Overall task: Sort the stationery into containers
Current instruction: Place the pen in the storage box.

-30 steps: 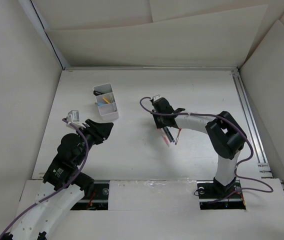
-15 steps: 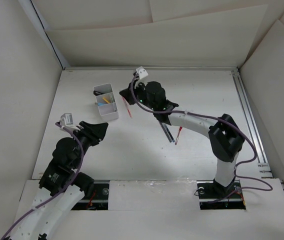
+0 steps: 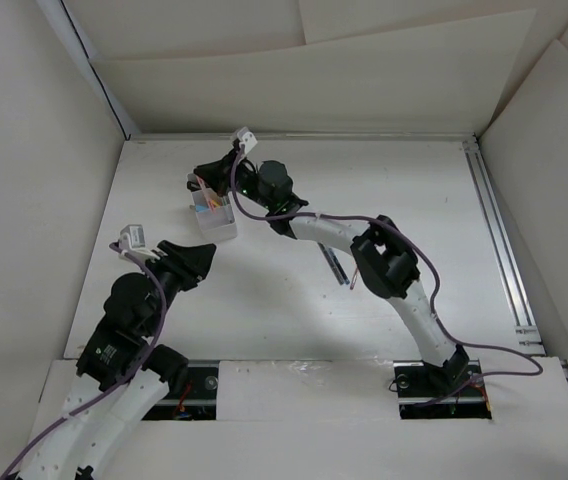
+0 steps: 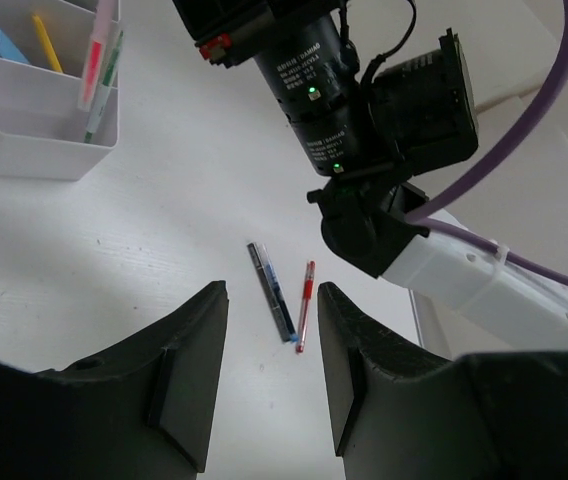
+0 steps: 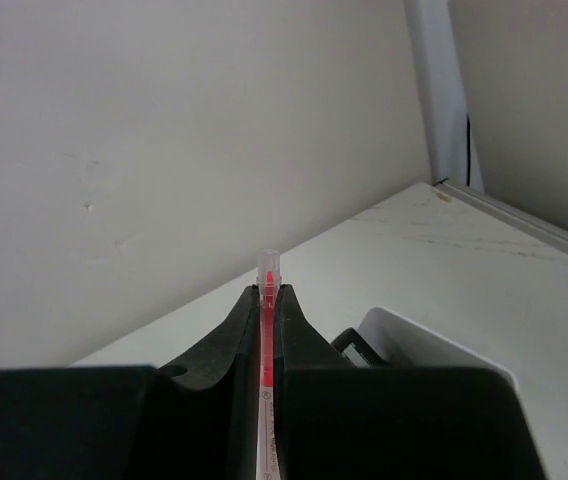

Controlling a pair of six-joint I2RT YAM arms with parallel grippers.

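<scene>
The white three-compartment box (image 3: 220, 232) stands at the far left and also shows in the left wrist view (image 4: 39, 150). It holds a yellow pen (image 4: 46, 42), a blue item (image 4: 6, 45) and a green-marked pen (image 4: 106, 85). My right gripper (image 3: 207, 181) reaches over the box and is shut on a thin red pen (image 5: 267, 330) with a clear cap. The pen stands upright between the fingers, over the box's rim (image 5: 434, 345). My left gripper (image 3: 200, 260) is open and empty, low over the table. A dark pen, a blue pen (image 4: 272, 292) and a red pen (image 4: 305, 302) lie side by side beyond it.
The three loose pens lie mid-table under the right forearm (image 3: 336, 262). The right arm's wrist and purple cable (image 4: 364, 110) hang over the table between the box and the pens. White walls close in the table's far and side edges.
My right arm has swung from mid-table to the far left, carrying the red pen to the box. My left gripper drew back a little and stayed open.
</scene>
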